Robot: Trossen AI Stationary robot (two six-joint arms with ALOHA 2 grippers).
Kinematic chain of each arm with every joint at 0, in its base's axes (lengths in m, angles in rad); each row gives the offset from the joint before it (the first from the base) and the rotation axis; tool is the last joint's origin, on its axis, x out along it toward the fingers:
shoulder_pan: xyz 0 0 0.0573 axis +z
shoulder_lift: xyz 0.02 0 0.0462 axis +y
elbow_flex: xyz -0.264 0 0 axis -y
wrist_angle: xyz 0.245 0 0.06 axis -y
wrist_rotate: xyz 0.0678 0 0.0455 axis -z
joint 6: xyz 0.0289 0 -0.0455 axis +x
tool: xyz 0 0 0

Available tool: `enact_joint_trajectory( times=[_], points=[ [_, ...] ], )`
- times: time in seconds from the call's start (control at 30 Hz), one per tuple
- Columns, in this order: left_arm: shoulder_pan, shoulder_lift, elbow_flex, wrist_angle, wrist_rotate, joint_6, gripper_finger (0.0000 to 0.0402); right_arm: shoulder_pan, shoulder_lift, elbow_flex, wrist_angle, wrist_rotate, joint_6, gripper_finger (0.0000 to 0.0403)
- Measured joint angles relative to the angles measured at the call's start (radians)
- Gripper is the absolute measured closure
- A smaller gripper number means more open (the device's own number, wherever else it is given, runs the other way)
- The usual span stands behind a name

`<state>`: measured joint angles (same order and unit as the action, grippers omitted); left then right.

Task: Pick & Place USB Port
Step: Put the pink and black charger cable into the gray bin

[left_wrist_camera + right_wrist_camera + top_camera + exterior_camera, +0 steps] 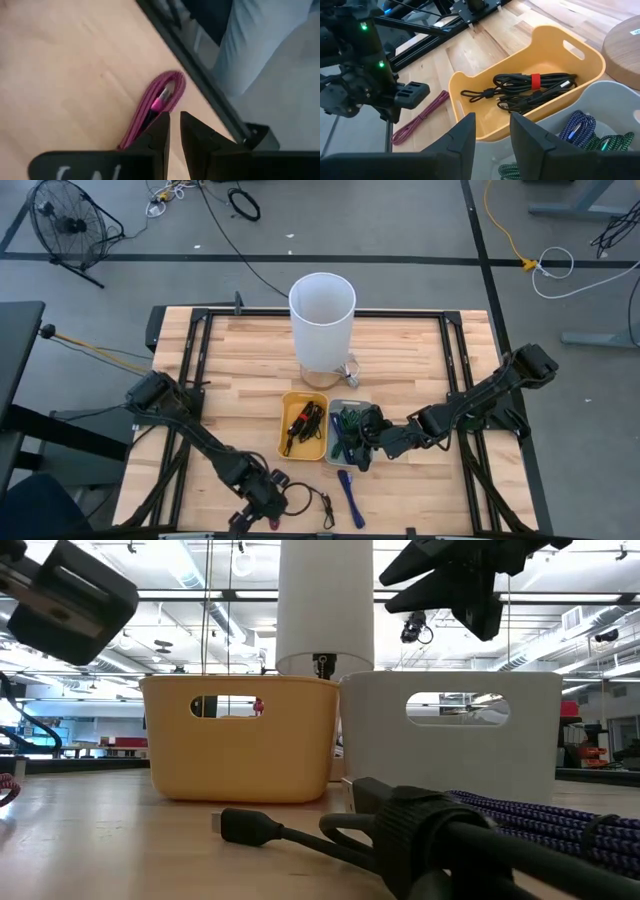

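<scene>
Right gripper (362,442), fingers slightly parted, seemingly empty, hovers over the grey bin (338,406); lift clear toward six o'clock for the blue cable (349,496).

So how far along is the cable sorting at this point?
Done: black cables lie in the yellow bin, braided ones in the white bin. In hand: nothing visibly gripped; right gripper sits over the white bin, left gripper hovers by the pink cable. Left: that cable, the blue cable, a black cable on the table.
</scene>
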<state>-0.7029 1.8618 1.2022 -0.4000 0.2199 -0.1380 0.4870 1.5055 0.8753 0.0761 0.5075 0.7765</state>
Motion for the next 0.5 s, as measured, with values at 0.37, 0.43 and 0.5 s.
enact_joint_trajectory(
  times=[0.37,0.43,0.5],
  points=[
    [0.012,0.0,0.0,0.031,-0.032,-0.027,0.029,0.0,0.0,0.0,-0.002,0.0,-0.01,0.0284],
    [0.009,0.0,0.0,0.033,-0.033,0.029,0.0271,0.0,0.0,0.0,-0.002,0.0,-0.011,0.0284],
    [-0.001,0.0,0.0,0.032,-0.039,0.107,0.0256,0.0,0.0,0.0,-0.002,0.0,-0.014,0.0284]
  ],
)
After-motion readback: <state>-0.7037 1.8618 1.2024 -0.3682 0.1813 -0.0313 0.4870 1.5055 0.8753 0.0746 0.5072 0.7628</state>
